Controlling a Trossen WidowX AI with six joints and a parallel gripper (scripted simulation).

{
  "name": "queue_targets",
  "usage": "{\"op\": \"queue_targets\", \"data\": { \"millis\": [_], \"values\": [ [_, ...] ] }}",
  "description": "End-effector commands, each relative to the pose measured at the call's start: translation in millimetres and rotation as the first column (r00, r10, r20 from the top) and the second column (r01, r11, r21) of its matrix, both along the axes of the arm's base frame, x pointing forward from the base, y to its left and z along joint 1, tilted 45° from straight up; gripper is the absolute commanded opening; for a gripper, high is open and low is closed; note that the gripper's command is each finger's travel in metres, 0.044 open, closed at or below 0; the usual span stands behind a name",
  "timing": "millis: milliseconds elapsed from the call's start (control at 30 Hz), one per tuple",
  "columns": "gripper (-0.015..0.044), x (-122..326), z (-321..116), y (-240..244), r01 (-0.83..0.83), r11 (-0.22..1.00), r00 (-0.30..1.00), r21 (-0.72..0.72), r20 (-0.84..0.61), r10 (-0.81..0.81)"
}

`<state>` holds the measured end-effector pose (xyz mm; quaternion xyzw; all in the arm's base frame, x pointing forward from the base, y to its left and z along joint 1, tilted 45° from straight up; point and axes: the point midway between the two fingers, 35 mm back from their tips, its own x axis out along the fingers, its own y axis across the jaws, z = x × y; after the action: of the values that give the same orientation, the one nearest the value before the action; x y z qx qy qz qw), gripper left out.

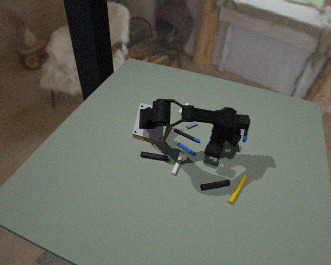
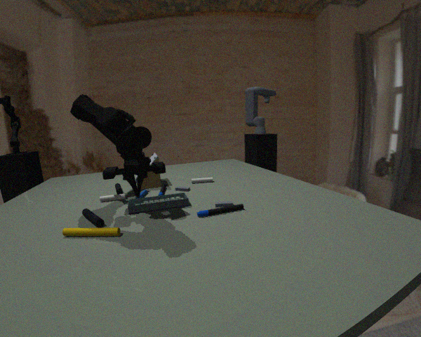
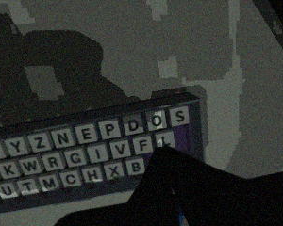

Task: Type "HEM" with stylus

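Observation:
The keyboard [image 1: 211,163] [image 2: 160,208] [image 3: 197,137] lies on the desk, mostly hidden by the arm in the top view. In the wrist view the H key [image 3: 91,175], E key [image 3: 87,134] and M key [image 3: 48,183] show. My gripper [image 2: 137,194] [image 3: 161,153] is shut and empty, pointing down; in the wrist view its fingertips overlap the keyboard's right end by the L key. The stylus [image 1: 187,149] [image 2: 143,193], blue with a thin metallic tip, lies on the desk beside the keyboard. A small blue patch shows between the fingers in the wrist view, too little to identify.
A blue-capped black pen [image 1: 185,134] lies near the stylus, another [image 2: 219,210] beyond the keyboard. A yellow stick [image 1: 237,189] [image 2: 90,232], black rods [image 1: 214,185] [image 1: 154,156], white sticks [image 1: 176,164] [image 2: 202,180], a grey block [image 1: 191,125] and a wedge-shaped stand [image 1: 138,122] are around.

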<state>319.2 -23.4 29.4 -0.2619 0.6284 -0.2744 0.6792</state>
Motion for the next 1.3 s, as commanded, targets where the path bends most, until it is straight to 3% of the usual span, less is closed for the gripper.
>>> {"op": "queue_targets", "data": {
  "millis": [0,267,433,833,1033,1267],
  "values": [
    [0.0,-5,-1,-2,-0.009,1.0,1.0,-0.006,-0.023,0.009],
    [0.0,-7,-2,-1,-0.009,1.0,1.0,-0.006,-0.023,0.009],
    [0.0,-34,-21,15,-0.009,1.0,1.0,-0.005,-0.024,0.009],
    [0.0,-33,-22,17,-0.009,1.0,1.0,-0.005,-0.024,0.009],
    [0.0,-32,-70,66,-0.009,1.0,1.0,-0.001,-0.023,0.009],
    [0.0,-32,-72,67,-0.009,1.0,1.0,-0.001,-0.023,0.009]
  ]
}}
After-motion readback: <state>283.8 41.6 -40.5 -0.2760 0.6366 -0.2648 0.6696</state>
